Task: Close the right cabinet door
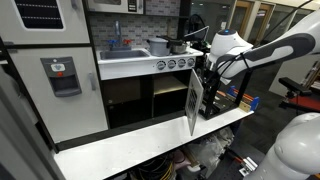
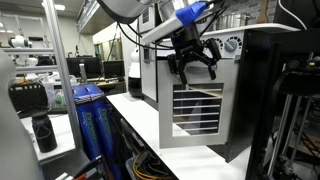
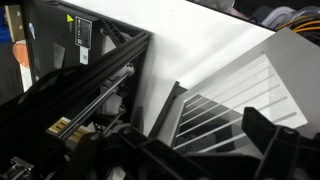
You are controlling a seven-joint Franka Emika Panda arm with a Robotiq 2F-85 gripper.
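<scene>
The right cabinet door (image 1: 192,104) is a small white-framed door with horizontal slats. It stands swung open, out from the toy kitchen's front. It shows face-on in an exterior view (image 2: 196,112) and fills the right of the wrist view (image 3: 235,95). My gripper (image 1: 207,74) is open and empty, in front of the door's upper part and beside the knob panel. Its spread fingers hang in front of the door's upper part in an exterior view (image 2: 193,64). In the wrist view the dark fingers (image 3: 195,150) frame the slats.
A tall white fridge door with a grey dispenser panel (image 1: 60,76) stands at the left, a dark open cabinet compartment (image 1: 124,100) beside it, a sink counter (image 1: 130,64) above. The kitchen sits on a white tabletop (image 1: 140,146). A blue bin (image 2: 92,118) stands beside the table.
</scene>
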